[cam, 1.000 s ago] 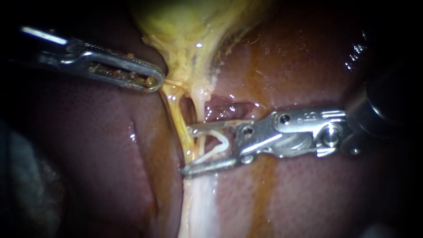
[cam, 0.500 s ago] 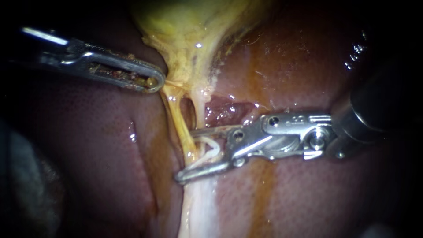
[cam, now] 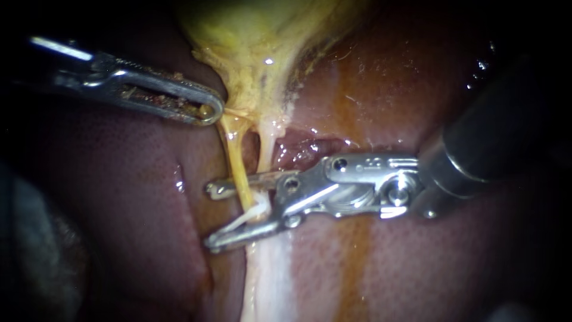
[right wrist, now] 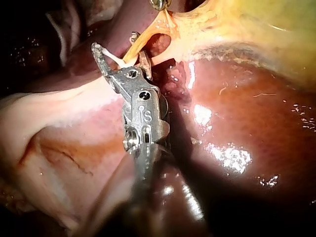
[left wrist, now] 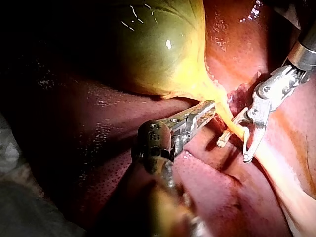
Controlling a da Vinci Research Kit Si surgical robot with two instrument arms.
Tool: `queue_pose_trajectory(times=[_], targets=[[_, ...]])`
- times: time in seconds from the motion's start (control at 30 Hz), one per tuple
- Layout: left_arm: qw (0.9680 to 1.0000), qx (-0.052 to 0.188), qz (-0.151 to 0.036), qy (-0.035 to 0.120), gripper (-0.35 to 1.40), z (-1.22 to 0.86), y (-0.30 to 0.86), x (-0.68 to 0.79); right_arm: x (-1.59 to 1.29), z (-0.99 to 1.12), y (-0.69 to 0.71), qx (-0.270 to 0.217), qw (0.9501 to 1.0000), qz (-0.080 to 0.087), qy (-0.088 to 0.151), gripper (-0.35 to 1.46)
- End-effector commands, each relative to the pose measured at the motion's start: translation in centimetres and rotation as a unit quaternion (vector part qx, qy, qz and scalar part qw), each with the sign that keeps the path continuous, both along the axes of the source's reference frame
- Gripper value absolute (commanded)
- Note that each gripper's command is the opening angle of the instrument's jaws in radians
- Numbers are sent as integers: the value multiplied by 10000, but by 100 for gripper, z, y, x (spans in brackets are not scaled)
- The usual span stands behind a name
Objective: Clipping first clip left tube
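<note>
The left instrument (cam: 207, 111) comes in over dark liver (cam: 131, 197). Its jaws lie together, and their tip pinches the yellow tissue at the neck of the gallbladder (cam: 262, 36). A thin strand is drawn taut toward the tip.

Below the neck two tubes run down side by side. The left tube (cam: 236, 164) is yellow and the right tube (cam: 266, 149) is paler, with a dark gap between them.

The right instrument (cam: 211, 216) has its jaws spread wide and carries a white clip (cam: 250, 213) between them. The jaws straddle the left tube, one on each side, with their tips past it. The tube crosses the clip's opening, and the clip is not closed on it. In the right wrist view the tube also passes between the jaws. The right instrument's dark shaft leaves toward the upper right over glistening liver.
</note>
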State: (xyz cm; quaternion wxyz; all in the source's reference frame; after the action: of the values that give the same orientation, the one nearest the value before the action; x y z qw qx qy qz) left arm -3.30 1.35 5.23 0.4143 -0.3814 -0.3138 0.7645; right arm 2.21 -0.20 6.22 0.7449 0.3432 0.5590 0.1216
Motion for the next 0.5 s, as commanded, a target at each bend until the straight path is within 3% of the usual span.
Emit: queue_pose_trajectory(times=[0.03, 0.23, 0.5], targets=[[10000, 1, 2, -1, -35, 1, 0, 0, 2, -1, -1, 14, 10000, 15, 3, 48], [10000, 1, 4, -2, -35, 2, 1, 0, 6, -15, -8, 77, 9999, -41, 81, 48], [10000, 1, 5, -3, -35, 2, 1, 1, 12, -57, -15, 192, 9992, -139, 328, 47]])
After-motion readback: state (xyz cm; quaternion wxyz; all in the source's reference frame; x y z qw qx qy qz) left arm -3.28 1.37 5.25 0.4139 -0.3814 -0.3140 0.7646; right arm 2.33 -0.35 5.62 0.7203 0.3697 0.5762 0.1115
